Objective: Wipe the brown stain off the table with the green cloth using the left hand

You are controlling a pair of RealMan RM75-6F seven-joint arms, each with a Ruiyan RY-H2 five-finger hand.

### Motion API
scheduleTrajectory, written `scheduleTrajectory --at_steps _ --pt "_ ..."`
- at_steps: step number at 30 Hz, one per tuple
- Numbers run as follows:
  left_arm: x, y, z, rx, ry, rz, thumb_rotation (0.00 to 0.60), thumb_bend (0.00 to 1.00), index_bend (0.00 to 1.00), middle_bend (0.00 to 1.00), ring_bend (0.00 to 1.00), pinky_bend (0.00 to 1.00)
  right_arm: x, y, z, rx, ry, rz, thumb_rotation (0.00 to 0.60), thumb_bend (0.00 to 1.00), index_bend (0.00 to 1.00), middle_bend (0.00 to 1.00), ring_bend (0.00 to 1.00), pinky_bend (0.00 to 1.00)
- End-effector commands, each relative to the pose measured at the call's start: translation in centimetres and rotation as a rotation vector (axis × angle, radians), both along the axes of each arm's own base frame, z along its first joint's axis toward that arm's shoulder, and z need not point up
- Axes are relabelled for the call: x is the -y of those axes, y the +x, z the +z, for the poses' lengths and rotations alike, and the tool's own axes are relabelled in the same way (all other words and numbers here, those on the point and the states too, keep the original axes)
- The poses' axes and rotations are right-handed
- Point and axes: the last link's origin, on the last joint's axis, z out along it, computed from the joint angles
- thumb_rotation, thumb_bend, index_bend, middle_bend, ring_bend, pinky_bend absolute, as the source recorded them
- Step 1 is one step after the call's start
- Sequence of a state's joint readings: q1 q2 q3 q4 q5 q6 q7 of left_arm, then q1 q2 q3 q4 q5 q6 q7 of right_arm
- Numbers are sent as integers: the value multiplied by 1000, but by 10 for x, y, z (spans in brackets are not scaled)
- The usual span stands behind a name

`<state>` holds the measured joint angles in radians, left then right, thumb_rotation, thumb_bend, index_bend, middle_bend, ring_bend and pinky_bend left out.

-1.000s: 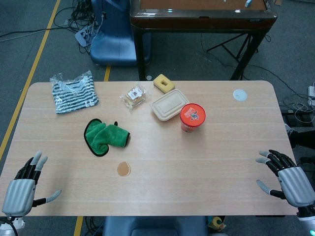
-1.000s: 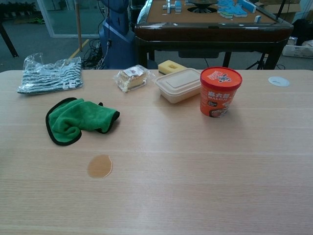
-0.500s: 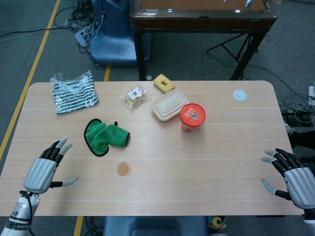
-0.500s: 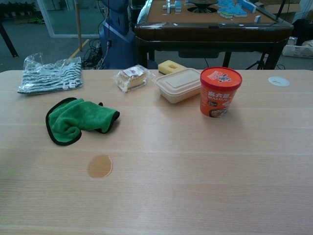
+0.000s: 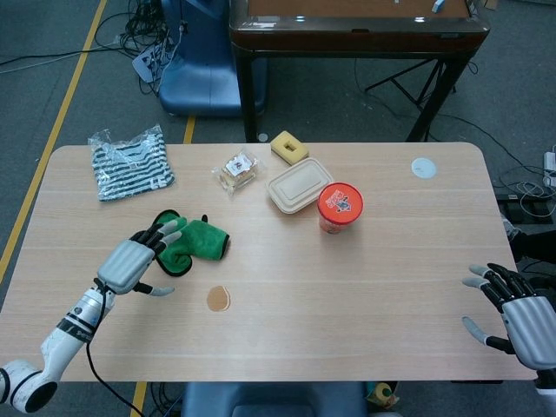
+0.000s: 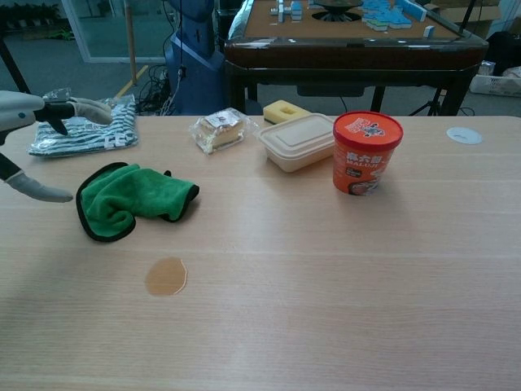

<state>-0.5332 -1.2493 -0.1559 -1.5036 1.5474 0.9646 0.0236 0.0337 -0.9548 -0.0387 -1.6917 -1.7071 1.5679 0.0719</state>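
A crumpled green cloth (image 5: 195,241) (image 6: 134,198) with a dark edge lies on the left half of the table. A small round brown stain (image 5: 218,299) (image 6: 166,276) marks the wood just in front of it. My left hand (image 5: 130,263) (image 6: 28,130) hovers above the cloth's left end, fingers spread and holding nothing. In the head view its fingertips overlap the cloth's far-left part. My right hand (image 5: 519,318) sits at the table's front right corner, fingers apart and empty; the chest view does not show it.
A bagged striped garment (image 5: 130,162) lies at the back left. Behind the cloth are a wrapped snack (image 5: 237,168), a yellow sponge (image 5: 289,147), a lidded beige food box (image 5: 299,184) and an orange noodle cup (image 5: 340,207). A white disc (image 5: 423,168) sits back right.
My left hand has travelled from the front left corner up and rightward to above the cloth's left end, entering the chest view. The right hand has drifted slightly toward the table edge.
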Motion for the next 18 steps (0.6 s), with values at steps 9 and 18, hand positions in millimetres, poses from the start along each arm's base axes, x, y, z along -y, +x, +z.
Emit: scheduleTrajectory --at_steps 9,18 --pt "-55 5 -36 -82 -77 50 600 200 117 49 64 181 3 -1 -2 -4 5 -15 600 330 300 228 141 186" --pt "-77 5 -58 -190 -101 51 600 264 124 29 63 181 4 -3 -3 -5 7 -30 600 329 300 228 141 186"
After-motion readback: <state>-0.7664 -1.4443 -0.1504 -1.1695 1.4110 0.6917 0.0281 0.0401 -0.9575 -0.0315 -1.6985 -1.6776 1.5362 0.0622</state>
